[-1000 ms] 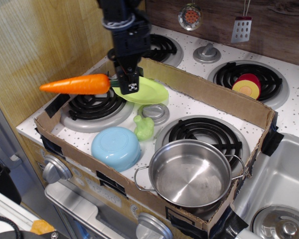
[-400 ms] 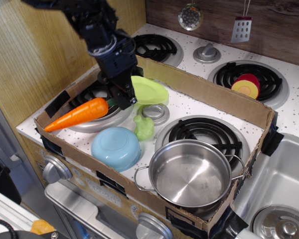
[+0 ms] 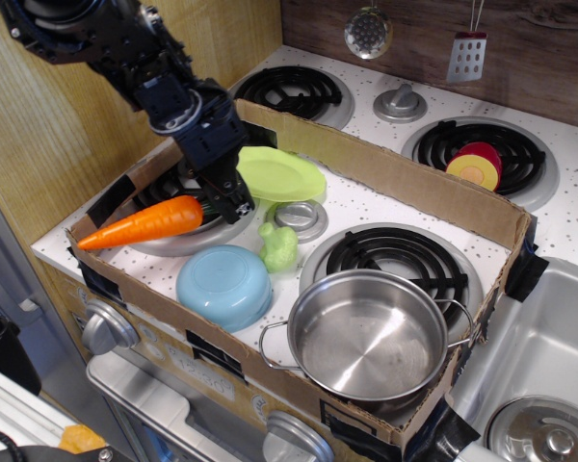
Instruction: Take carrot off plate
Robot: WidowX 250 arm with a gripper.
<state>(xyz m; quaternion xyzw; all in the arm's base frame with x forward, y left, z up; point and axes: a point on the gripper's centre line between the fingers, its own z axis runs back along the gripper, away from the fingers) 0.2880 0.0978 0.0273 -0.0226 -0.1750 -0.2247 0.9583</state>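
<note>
The orange toy carrot (image 3: 143,223) lies nearly level over the front left burner (image 3: 178,217), its tip pointing left over the cardboard box wall. My black gripper (image 3: 222,204) is shut on the carrot's green stem end, low over that burner. The yellow-green plate (image 3: 281,175) sits to the right of the gripper, behind the centre knob, with nothing on it. Whether the carrot touches the burner cannot be told.
A cardboard box wall (image 3: 405,183) rings the stove area. A light blue bowl (image 3: 223,286) sits at the front, a pale green lumpy toy (image 3: 278,246) beside it, a steel pot (image 3: 371,334) on the front right burner. A red-and-yellow round piece (image 3: 476,165) lies on the back right burner.
The gripper has carried the carrot from above the plate's left rim down and left to the front left burner; the carrot dropped lower and its tip now points over the box edge.
</note>
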